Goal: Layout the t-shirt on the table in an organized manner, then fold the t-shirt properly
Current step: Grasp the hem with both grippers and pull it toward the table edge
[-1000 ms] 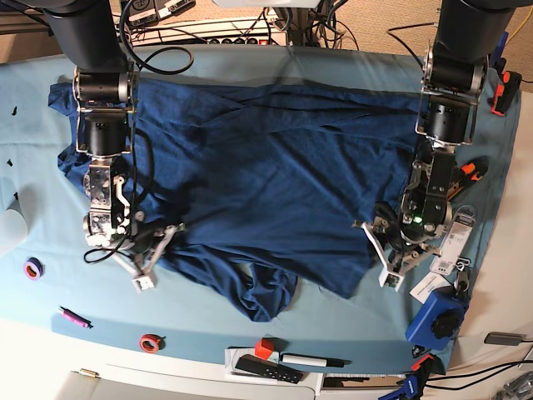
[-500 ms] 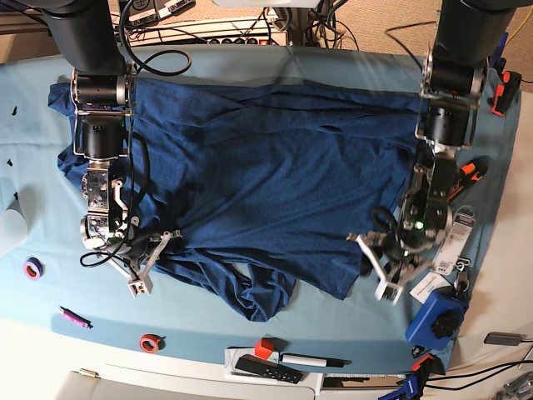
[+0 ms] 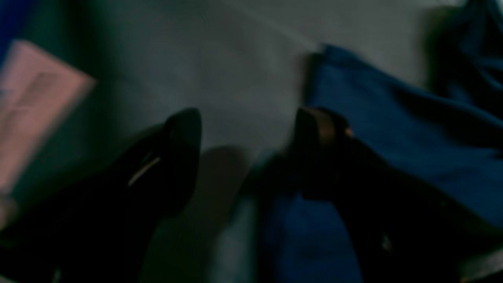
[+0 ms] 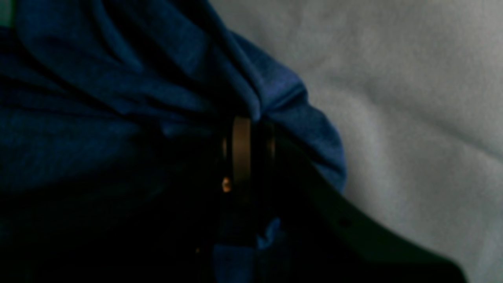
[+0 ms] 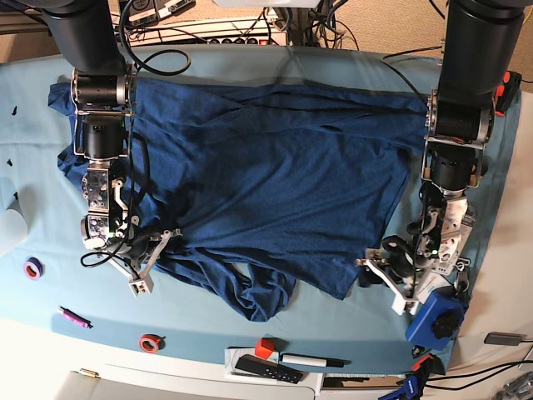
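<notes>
The dark navy t-shirt point(image 5: 266, 175) lies spread across the teal table point(image 5: 333, 329), its near hem bunched into a lump point(image 5: 262, 296). My left gripper point(image 5: 386, 285) stands open just off the shirt's near right corner. In the left wrist view its fingers point(image 3: 182, 129) are apart with bare table cloth between them, and the t-shirt point(image 3: 393, 137) lies beside the right one. My right gripper point(image 5: 152, 257) is shut on the shirt's near left edge. The right wrist view shows that gripper point(image 4: 247, 125) pinching a fold of the t-shirt point(image 4: 98, 98).
Along the front edge lie a red block point(image 5: 264, 347), a black remote point(image 5: 266, 368), a marker point(image 5: 312, 361), a red tape roll point(image 5: 150, 342) and a pink pen point(image 5: 73, 317). A blue object point(image 5: 437, 317) and white cards point(image 5: 454, 237) crowd the left gripper.
My left gripper has opened wider and slid toward the near edge. The right gripper still holds its fold and has barely moved.
</notes>
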Robot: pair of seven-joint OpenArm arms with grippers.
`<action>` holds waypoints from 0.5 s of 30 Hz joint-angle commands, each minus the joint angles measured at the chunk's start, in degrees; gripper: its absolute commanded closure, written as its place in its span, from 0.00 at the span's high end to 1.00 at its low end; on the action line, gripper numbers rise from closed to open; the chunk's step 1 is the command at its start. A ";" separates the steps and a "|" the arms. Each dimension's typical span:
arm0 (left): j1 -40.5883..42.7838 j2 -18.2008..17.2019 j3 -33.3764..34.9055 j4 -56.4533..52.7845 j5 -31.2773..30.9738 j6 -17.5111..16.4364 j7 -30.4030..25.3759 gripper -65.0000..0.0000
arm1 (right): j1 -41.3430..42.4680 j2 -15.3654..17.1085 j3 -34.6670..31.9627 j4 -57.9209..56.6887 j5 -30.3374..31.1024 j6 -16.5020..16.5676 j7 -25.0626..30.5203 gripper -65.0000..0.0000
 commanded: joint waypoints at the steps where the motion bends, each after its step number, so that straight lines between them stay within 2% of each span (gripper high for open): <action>1: -2.05 0.22 -0.13 1.05 -1.84 -1.11 -0.04 0.58 | 2.03 0.48 0.22 0.85 0.17 -0.22 1.27 0.02; 5: -2.05 2.54 -0.11 1.05 -3.30 -2.91 2.69 0.58 | 1.99 0.48 0.22 0.85 0.17 -0.20 1.22 0.02; 10: -2.10 5.60 -0.11 1.05 -3.21 -2.86 2.64 0.58 | 1.73 0.48 0.22 0.85 0.15 -0.20 1.01 0.02; 15: -2.21 6.51 -0.11 1.07 -1.44 -1.81 0.94 0.55 | 1.73 0.50 0.22 0.85 0.15 -0.20 0.83 0.02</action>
